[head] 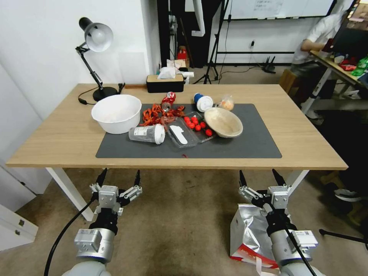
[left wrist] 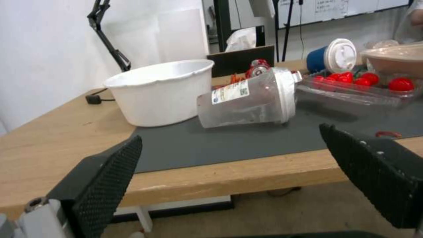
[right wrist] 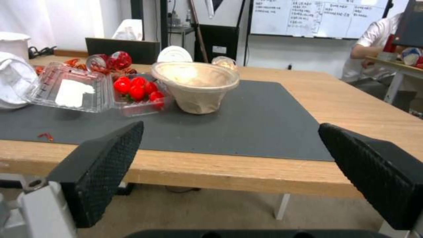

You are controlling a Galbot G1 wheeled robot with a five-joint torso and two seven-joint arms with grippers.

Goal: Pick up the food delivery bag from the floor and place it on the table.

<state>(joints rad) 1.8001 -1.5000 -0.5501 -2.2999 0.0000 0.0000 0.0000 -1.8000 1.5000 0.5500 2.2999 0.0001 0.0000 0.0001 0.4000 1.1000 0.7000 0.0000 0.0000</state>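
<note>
**Head view: bag on the floor, both arms waiting at the bench edge**

Head view, from where I stand: the bag (head: 249, 230) sits on the floor (head: 180, 214) at the robot's right, just in front of the near edge of the bench (head: 69, 134). Its silver lining faces up, and a strip of red shows along its lower edge. The right arm crosses over part of it, so I cannot tell how the handles lie, though a white strap seems to trail by the arm's base.

The right end effector (head: 260, 177) hangs above the bag's top edge, fingers spread wide and pointing toward the bench, with nothing between them. The left end effector (head: 119, 176) hovers over bare floor on the other side, well apart from the bag, equally wide open and empty.

On the bench, a dark mat (head: 253, 142) carries a white bowl (head: 116, 113), a clear cup (head: 147, 134) tipped on its side just beside it, a clear tray (head: 188, 132) with red tomatoes (head: 197, 123), and a beige bowl (head: 223, 122). A blue cup (head: 202, 102) and a crushed can (head: 168, 101) lie farther back. A black lamp (head: 96, 42) stands at the far left corner, next to a dark tissue box (head: 165, 82).
</note>
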